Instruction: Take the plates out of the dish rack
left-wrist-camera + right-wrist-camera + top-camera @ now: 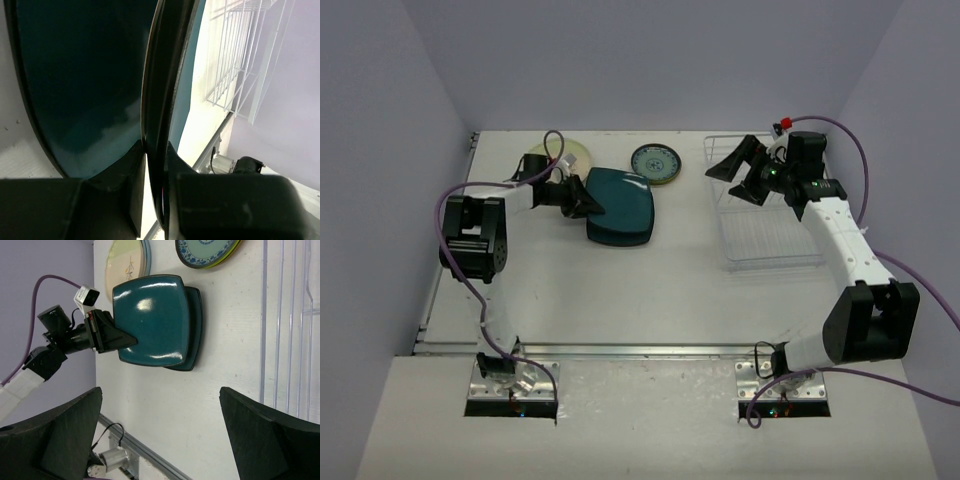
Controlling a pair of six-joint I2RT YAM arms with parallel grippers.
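My left gripper (582, 200) is shut on the left rim of a dark-teal rounded-square plate (620, 205), seen edge-on in the left wrist view (85, 75). In the right wrist view this plate (152, 320) lies over a second dark-teal plate (196, 330) on the table. A cream plate (568, 160) and a teal-patterned plate (656, 163) on a lime-green one sit behind. The white wire dish rack (770, 235) stands at the right with no plates visible in it. My right gripper (738, 172) is open and empty above the rack's far left end.
The back wall is close behind the plates. The table's metal front rail (620, 350) runs along the near edge. The left arm's cable (455, 195) loops above the table's left side.
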